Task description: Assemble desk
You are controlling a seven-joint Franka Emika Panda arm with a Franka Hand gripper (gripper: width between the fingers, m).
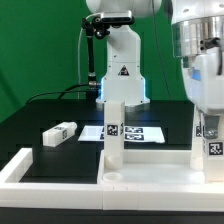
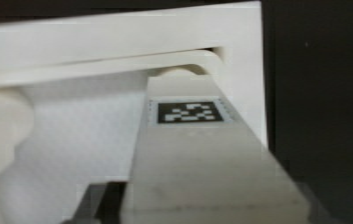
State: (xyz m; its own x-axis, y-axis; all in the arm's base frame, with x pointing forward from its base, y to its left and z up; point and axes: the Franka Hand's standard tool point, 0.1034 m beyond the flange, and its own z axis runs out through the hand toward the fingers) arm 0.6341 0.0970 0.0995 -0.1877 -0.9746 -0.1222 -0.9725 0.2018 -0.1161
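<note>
Black table [image 1: 40, 112] — loose leg block [image 1: 59, 133] aside.

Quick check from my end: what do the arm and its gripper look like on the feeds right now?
The arm is white with rounded, smooth casings and a silver metal band. The gripper is pale grey-white and blurred; the wrist view shows one dark finger.

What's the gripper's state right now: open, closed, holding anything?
The gripper is closed on an upright leg block.
</note>
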